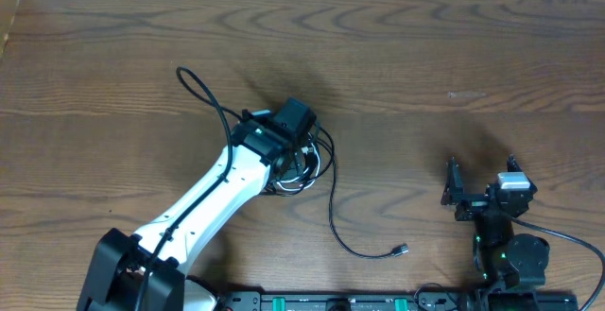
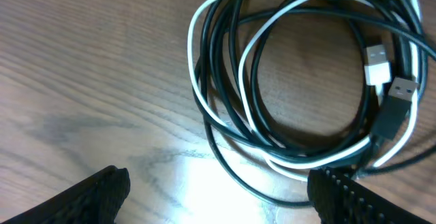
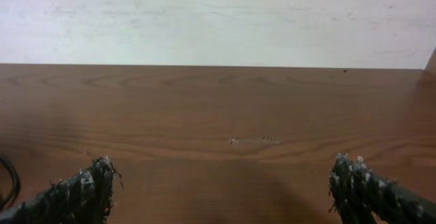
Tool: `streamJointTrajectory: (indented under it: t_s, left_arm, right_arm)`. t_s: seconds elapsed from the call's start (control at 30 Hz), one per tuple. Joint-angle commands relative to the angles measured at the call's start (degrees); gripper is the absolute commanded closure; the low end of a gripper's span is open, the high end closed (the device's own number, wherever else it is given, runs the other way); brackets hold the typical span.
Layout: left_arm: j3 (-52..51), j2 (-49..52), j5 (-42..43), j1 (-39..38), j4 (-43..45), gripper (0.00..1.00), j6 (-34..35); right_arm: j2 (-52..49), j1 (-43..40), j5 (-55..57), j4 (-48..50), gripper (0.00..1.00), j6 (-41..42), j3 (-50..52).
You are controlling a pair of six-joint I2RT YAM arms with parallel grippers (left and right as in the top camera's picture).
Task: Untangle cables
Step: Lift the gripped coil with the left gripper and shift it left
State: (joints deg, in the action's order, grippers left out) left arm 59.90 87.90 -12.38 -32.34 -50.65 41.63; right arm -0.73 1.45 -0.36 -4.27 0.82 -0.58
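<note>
At table (image 1: pixel 454 46) centre, cables (image 2: pixel 300 157) are coiled in glossy round loops, with open wood grain all round.
Left fingers (image 2: pixel 102 193), over the coil, and right fingers (image 3: pixel 75 193) are spread wide; nothing is gripped.

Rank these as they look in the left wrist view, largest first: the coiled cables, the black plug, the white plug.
1. coiled cables
2. black plug, clearly longer than the white one
3. white plug

Seemingly open table (image 1: pixel 454 56) beyond tangled cables (image 2: pixel 210 108)
</note>
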Motion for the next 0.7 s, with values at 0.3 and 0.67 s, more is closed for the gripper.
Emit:
streamJointTrajectory:
  t_s: [0.3,0.67]
  left_arm:
    - [-7.6,0.1,1.4,0.2,9.7,0.12,9.2]
    - [-8.1,5.9,1.3,0.2,11.5,0.12,17.0]
  right_arm:
    - [0.1,-0.3,0.4,0.0,0.01,-0.5,0.3]
    - [0.1,-0.3,0.4,0.0,0.01,-0.5,0.3]
